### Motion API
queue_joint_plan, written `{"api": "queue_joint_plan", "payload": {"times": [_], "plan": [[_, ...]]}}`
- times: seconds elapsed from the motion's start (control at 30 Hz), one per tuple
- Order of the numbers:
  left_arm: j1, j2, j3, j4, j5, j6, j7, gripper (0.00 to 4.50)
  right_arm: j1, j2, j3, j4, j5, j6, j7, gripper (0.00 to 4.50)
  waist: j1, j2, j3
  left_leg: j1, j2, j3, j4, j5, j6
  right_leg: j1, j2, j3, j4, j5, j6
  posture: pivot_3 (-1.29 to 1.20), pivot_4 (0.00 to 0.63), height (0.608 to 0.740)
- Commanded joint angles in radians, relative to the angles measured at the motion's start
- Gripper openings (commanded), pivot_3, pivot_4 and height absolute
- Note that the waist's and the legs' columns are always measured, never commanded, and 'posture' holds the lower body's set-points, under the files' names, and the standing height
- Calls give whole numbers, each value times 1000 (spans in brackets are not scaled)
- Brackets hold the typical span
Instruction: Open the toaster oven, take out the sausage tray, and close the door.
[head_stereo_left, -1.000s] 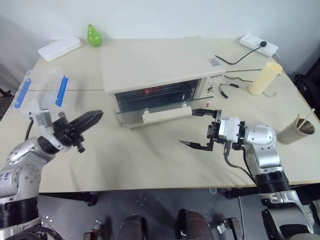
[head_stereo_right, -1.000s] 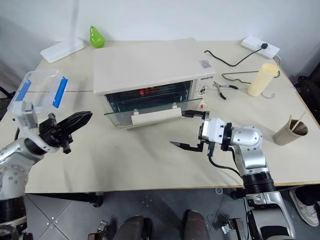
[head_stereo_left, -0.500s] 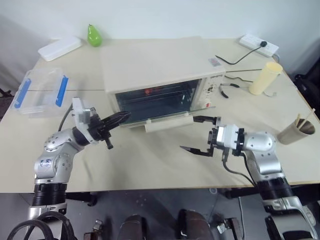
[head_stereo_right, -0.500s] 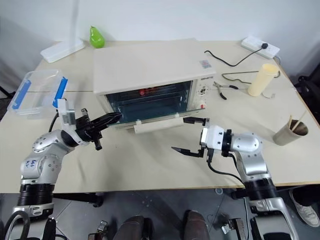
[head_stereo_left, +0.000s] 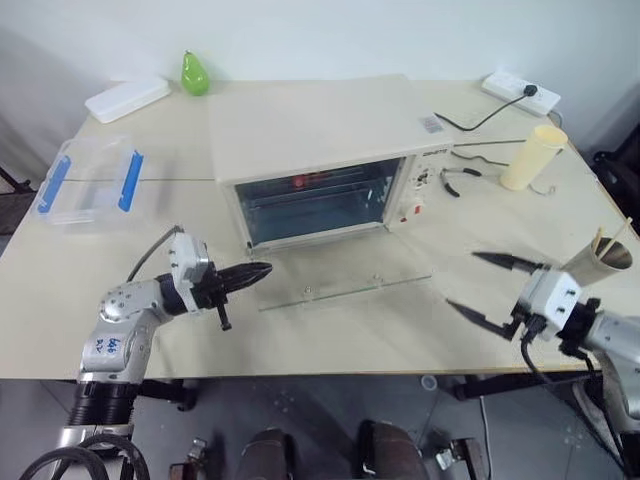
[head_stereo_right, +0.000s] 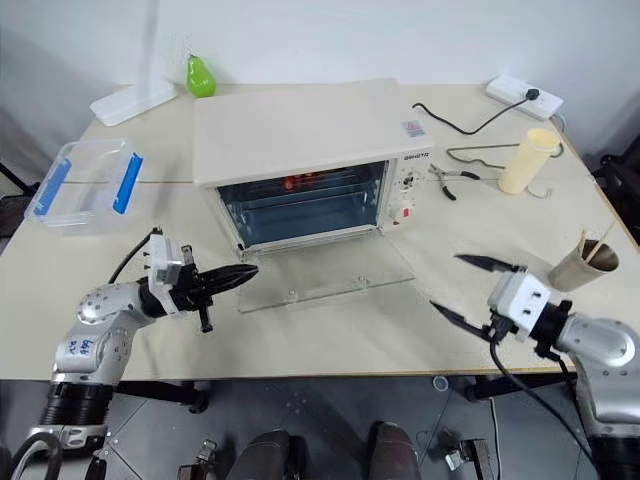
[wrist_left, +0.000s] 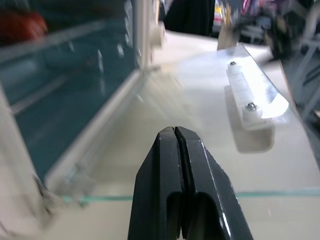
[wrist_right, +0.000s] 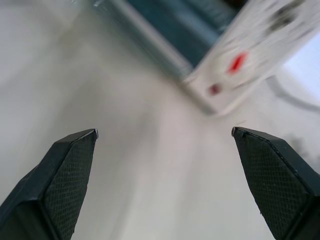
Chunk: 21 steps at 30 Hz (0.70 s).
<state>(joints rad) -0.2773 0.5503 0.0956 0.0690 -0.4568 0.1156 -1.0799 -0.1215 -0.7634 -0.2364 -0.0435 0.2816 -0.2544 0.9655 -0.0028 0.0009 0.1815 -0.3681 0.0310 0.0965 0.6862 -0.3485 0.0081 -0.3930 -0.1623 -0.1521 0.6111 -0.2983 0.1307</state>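
Oven (head_stereo_left: 320, 150) door (head_stereo_left: 345, 288) is lying flat on the table (head_stereo_left: 300, 330), glass down and fully open, as you are working toward the tray step. Your left gripper (head_stereo_left: 262, 272) is hovering with its fingers pressed shut and empty, tips just off the door's near-left corner; in the left wrist view the glass edge is running right under the fingers (wrist_left: 175, 165), with the handle (wrist_left: 250, 97) lying ahead at the door's far end. Your right gripper (head_stereo_left: 480, 285) is standing spread wide and empty, well off to the door's right, its fingers (wrist_right: 70, 165) pointing back toward the knob panel (wrist_right: 240, 65).

Judging from this, the tray is your next target. It is not clearly showing; only a red-orange shape (wrist_left: 20, 25) is glinting behind the rack inside the cavity, beyond the left fingertips, so you cannot tell exactly how it is sitting. To do this well, you are likely needing to reach in with the already open right fingers, come in level over the glass, and take the tray by its front rim, sliding it straight out.

Clear box (head_stereo_left: 88, 185) with blue clips is sitting well behind the left fingers, apparently empty. Paper cup (head_stereo_left: 597, 262) just beyond the right fingers is holding sticks; the pale tumbler's (head_stereo_left: 527, 155) contents cannot be told.
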Motion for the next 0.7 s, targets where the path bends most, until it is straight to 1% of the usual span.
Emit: {"api": "queue_joint_plan", "payload": {"times": [0.03, 0.13, 0.27, 0.3, 0.37, 0.53, 0.57, 0.63, 0.7], "plan": [[23, 0, -13, 6, 44, -53, 7, 15, -89, -13, 62, -90, -53, 10, -23, 4500, 1, 0, 0, 0, 0, 0, 0, 0, 0, 0, 0, 0, 0, 0, 0, 0, 150, 740], [42, -13, -11, 9, 51, -76, 27, 15, -183, 42, 140, -127, -115, 75, -99, 4500, 2, 0, 0, -1, 0, 0, 0, 0, 0, 0, 0, -2, 1, 0, 0, 0, 150, 740], [73, -50, 27, -49, -20, -40, 69, 15, -308, 136, 281, -117, -250, 105, -173, 4500, 3, 0, 0, -3, -1, 0, 0, 0, 0, 0, -1, -3, 1, 0, 0, 0, 150, 740], [85, -56, 47, -81, -45, -21, 88, 194, -351, 176, 312, -90, -289, 99, -210, 4500, 3, 0, 0, -3, -1, 0, 0, 0, 0, 0, -1, -4, 1, 0, 0, 0, 150, 740], [103, -55, 73, -128, -69, 3, 115, 597, -414, 218, 365, -37, -372, 64, -257, 4500, -2, 0, 0, -3, 0, -1, 0, 0, 0, 0, -1, -4, 2, 0, 0, 0, 150, 740], [149, -35, 138, -229, -110, 42, 155, 2070, -522, 280, 449, 108, -557, -11, -398, 4500, -2, 0, 0, -3, 0, -2, 0, 0, 0, 0, -2, -4, 3, 0, 0, 0, 150, 740], [159, -30, 151, -245, -117, 49, 161, 2448, -542, 288, 461, 135, -590, -22, -427, 4500, -1, 0, 0, -3, 0, -2, 0, 0, 0, 0, -2, -4, 2, 0, 0, 0, 150, 740], [189, -18, 188, -277, -130, 50, 172, 3052, -614, 317, 502, 237, -700, -29, -532, 4500, -8, 0, 0, -3, 0, -2, 0, 0, 0, 0, -2, -4, 2, 0, 0, 0, 150, 740], [214, -11, 216, -299, -156, 65, 178, 3650, -667, 343, 531, 331, -760, -30, -599, 4500, -19, 0, 0, -3, 0, -2, 0, 0, 0, -1, -2, -4, 2, 0, 0, 0, 150, 740]]}}
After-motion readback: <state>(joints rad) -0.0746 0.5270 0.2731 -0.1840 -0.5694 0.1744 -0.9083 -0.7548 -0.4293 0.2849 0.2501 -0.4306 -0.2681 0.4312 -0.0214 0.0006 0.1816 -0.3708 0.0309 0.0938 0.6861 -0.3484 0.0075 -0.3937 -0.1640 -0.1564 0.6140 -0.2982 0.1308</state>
